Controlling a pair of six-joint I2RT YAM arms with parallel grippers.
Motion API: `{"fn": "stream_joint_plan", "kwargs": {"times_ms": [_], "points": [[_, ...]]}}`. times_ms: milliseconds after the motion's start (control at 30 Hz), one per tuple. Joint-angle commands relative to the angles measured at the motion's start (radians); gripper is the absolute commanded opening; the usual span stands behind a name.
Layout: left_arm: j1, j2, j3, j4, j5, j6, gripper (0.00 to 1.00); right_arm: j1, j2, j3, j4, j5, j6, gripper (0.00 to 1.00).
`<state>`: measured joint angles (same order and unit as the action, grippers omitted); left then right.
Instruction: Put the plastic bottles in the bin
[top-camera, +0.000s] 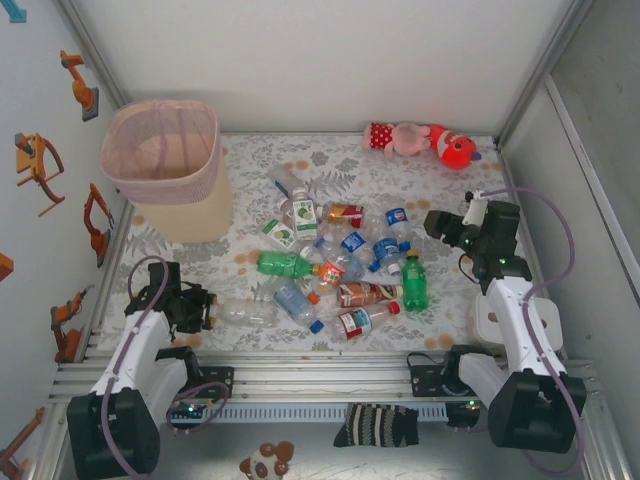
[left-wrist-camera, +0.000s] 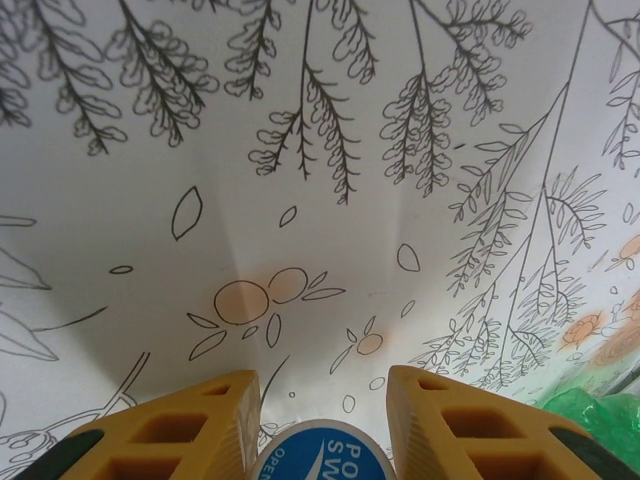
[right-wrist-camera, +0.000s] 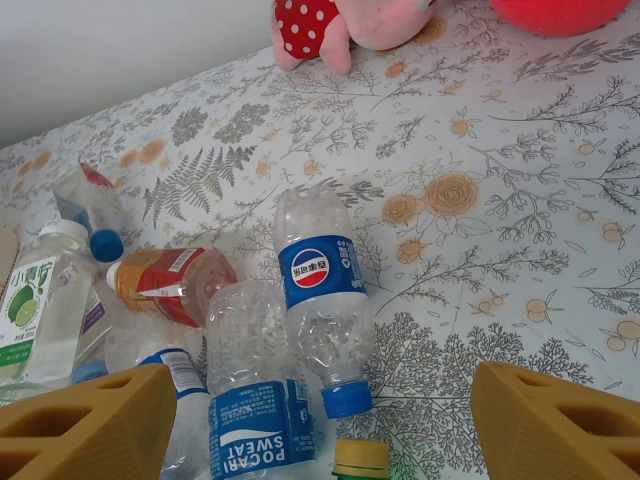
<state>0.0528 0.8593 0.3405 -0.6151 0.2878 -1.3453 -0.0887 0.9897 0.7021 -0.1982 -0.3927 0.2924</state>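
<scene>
Left claw (top-camera: 208, 310) is seen pinching a clear bottle (top-camera: 248, 313) by its blue cap (left-wrist-camera: 322, 455), the narrow end being easiest to grip. Right claw (top-camera: 447, 225) is held spread above the scattered bottles (top-camera: 355, 293) on the table (top-camera: 250, 170). The bin (top-camera: 165, 188) is set far left, well apart.

**Crumpled Plastic on a Printed Cover**

Clear, glossy plastic bottles (top-camera: 285, 264) lie dented and crinkled, with shiny film labels, on a smooth, matt floral table cover (top-camera: 250, 165). The Pocari Sweat bottle (left-wrist-camera: 322, 455) shows a slick blue label between matt yellow moulded-plastic fingers (left-wrist-camera: 170, 430). The bin (top-camera: 160, 150) is pale perforated plastic, the plush toy (top-camera: 420, 140) soft fleece, and the rails (top-camera: 320, 368) ribbed bare metal.
</scene>
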Motion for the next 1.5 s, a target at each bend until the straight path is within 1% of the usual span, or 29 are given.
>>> {"fn": "stream_joint_plan", "kwargs": {"times_ms": [0, 100, 233, 300, 367, 433, 600, 667, 800, 900, 1000, 1167, 1233, 1333, 1467], "points": [[-0.001, 0.016, 0.026, 0.003, 0.025, 0.027, 0.38, -0.003, -0.008, -0.001, -0.012, 0.000, 0.001, 0.76], [-0.002, 0.020, 0.028, 0.000, 0.027, 0.034, 0.37, -0.002, -0.006, -0.002, -0.010, 0.000, 0.001, 0.76], [-0.002, 0.011, 0.029, 0.001, 0.025, 0.034, 0.33, -0.002, -0.006, -0.003, -0.009, 0.001, 0.002, 0.76], [-0.002, 0.004, 0.034, -0.007, 0.022, 0.031, 0.28, -0.003, -0.006, -0.002, -0.008, 0.002, 0.002, 0.77], [-0.001, -0.014, 0.052, -0.033, 0.009, 0.034, 0.20, -0.003, -0.006, -0.001, -0.009, 0.003, 0.002, 0.76], [-0.001, -0.038, 0.075, -0.059, -0.006, 0.041, 0.16, -0.003, -0.008, -0.001, -0.012, 0.005, -0.001, 0.77], [0.000, -0.111, 0.170, -0.151, -0.092, 0.106, 0.12, -0.002, -0.010, 0.001, -0.011, 0.008, -0.001, 0.76], [0.001, -0.137, 0.226, -0.184, -0.133, 0.161, 0.11, -0.004, -0.008, 0.000, -0.011, 0.008, -0.002, 0.76], [0.002, -0.160, 0.344, -0.225, -0.200, 0.289, 0.06, -0.003, -0.005, 0.005, -0.013, 0.008, -0.001, 0.77], [0.002, -0.156, 0.439, -0.219, -0.214, 0.402, 0.04, -0.003, -0.002, 0.010, -0.017, 0.006, -0.002, 0.76], [0.002, -0.143, 0.531, -0.188, -0.185, 0.526, 0.04, -0.004, -0.001, 0.016, -0.023, 0.009, -0.003, 0.76], [0.003, -0.080, 0.701, -0.131, -0.051, 0.749, 0.03, -0.004, -0.006, 0.044, -0.056, 0.012, -0.015, 0.77], [0.003, -0.044, 0.775, -0.129, -0.021, 0.818, 0.03, -0.003, -0.013, 0.056, -0.073, 0.018, -0.022, 0.77], [0.002, 0.010, 0.883, -0.126, -0.022, 0.892, 0.03, -0.003, -0.023, 0.071, -0.084, 0.025, -0.024, 0.76], [0.003, 0.077, 1.001, -0.090, -0.029, 0.950, 0.03, -0.003, -0.026, 0.092, -0.106, 0.031, -0.029, 0.76]]}}
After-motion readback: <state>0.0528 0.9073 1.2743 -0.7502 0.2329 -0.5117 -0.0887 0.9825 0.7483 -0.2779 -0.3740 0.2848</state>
